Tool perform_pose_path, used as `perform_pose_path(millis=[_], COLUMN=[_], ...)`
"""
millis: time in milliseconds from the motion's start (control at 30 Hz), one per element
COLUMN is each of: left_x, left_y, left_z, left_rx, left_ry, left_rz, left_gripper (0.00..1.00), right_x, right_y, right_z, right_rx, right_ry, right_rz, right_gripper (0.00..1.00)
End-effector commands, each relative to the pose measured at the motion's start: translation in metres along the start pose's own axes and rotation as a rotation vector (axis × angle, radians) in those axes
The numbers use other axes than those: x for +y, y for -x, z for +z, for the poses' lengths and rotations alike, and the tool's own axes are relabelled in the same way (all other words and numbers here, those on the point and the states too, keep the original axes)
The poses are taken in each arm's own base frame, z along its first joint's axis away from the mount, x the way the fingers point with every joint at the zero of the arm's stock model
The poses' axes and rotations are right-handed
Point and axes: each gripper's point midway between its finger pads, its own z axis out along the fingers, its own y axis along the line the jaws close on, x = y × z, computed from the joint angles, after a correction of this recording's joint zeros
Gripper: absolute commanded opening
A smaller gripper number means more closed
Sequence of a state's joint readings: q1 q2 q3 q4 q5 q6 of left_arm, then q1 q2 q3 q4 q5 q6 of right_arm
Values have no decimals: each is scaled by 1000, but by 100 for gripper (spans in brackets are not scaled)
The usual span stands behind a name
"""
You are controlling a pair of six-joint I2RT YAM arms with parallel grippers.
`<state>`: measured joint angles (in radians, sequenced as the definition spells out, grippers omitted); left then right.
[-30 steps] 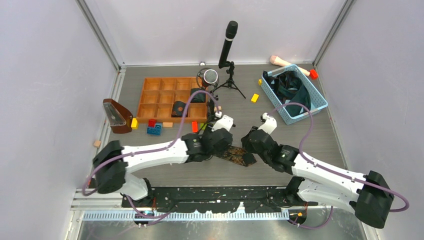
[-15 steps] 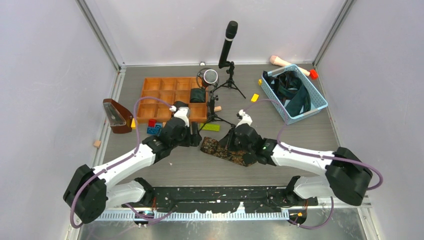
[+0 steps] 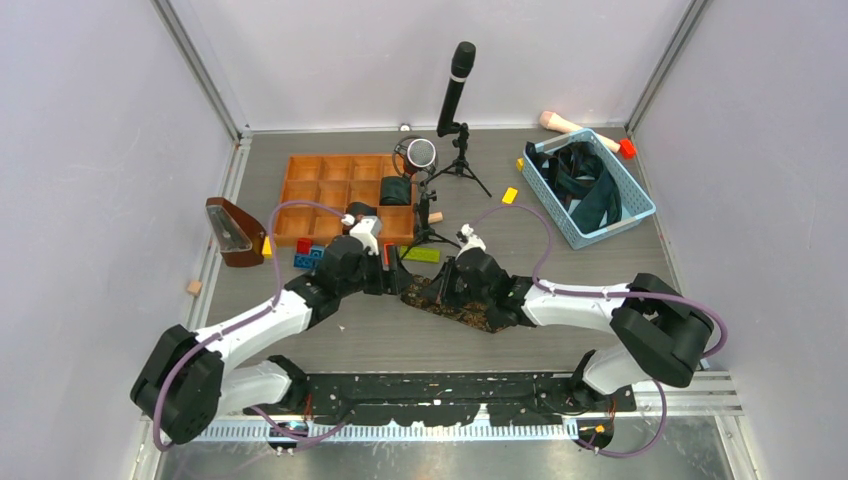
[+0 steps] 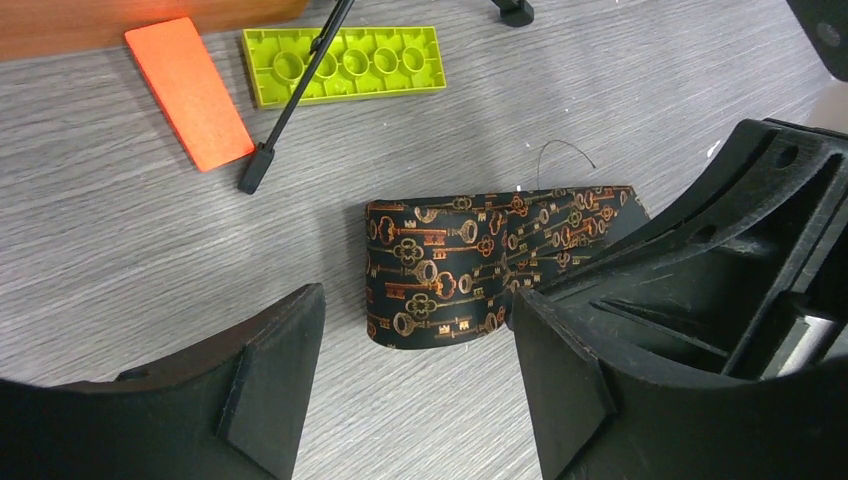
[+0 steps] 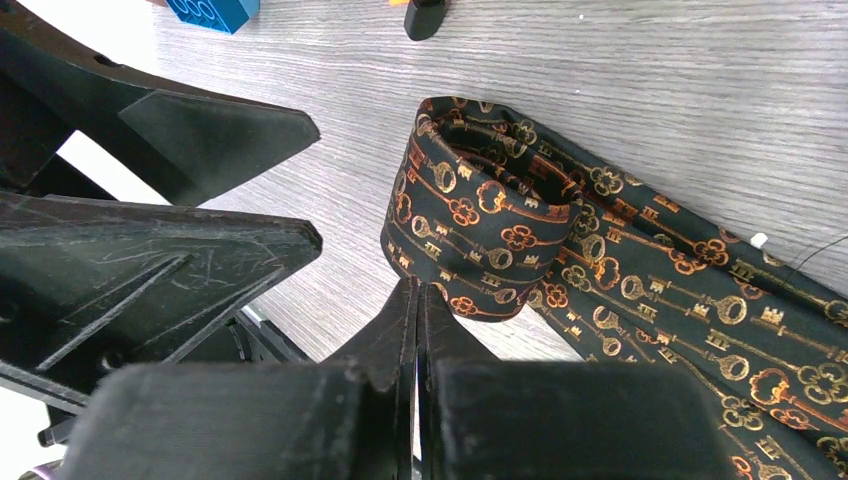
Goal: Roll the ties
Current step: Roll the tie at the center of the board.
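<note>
A black tie with gold and orange keys [image 3: 458, 304] lies at the table's middle, its left end wound into a loose coil [image 5: 482, 225] and the rest flat [image 5: 700, 300]. My right gripper [image 3: 441, 287] is shut with nothing between its fingers, and its tips [image 5: 418, 292] rest against the coil's near side. My left gripper [image 3: 388, 279] stands open just left of the coil [image 4: 450, 270], which sits beyond its fingertips [image 4: 415, 335]. More dark ties [image 3: 582, 175] fill the blue basket [image 3: 638, 208]. A dark roll [image 3: 397, 190] sits in the wooden tray [image 3: 318, 192].
Two black microphone tripods [image 3: 452, 110] stand behind the tie, with one leg [image 4: 295, 95] reaching near the coil. An orange block [image 4: 190, 90] and a lime brick [image 4: 345, 62] lie beside that leg. A blue brick [image 3: 308, 260] and a brown wedge [image 3: 232, 232] are at the left.
The left arm swung off the tie to the left and its jaws widened. The right arm slid left along the tie to the coil and its jaws closed.
</note>
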<state>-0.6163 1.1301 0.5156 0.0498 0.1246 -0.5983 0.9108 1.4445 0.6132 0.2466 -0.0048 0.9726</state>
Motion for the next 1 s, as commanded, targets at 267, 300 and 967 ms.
perform_pose_path(millis=[267, 300, 967], left_x=[-5, -5, -4], left_y=[-3, -5, -14], left_z=[19, 21, 34], left_rx=[22, 28, 59], left_ry=[-50, -53, -74], left_rz=[-18, -20, -19], left_gripper=[71, 71, 72], right_x=[-5, -8, -22], right_y=[12, 11, 12], right_z=[0, 0, -9], right_rx=[-55, -52, -71], right_ry=[-62, -71, -139], right_rz=[11, 9, -1], right_gripper=[0, 0, 0])
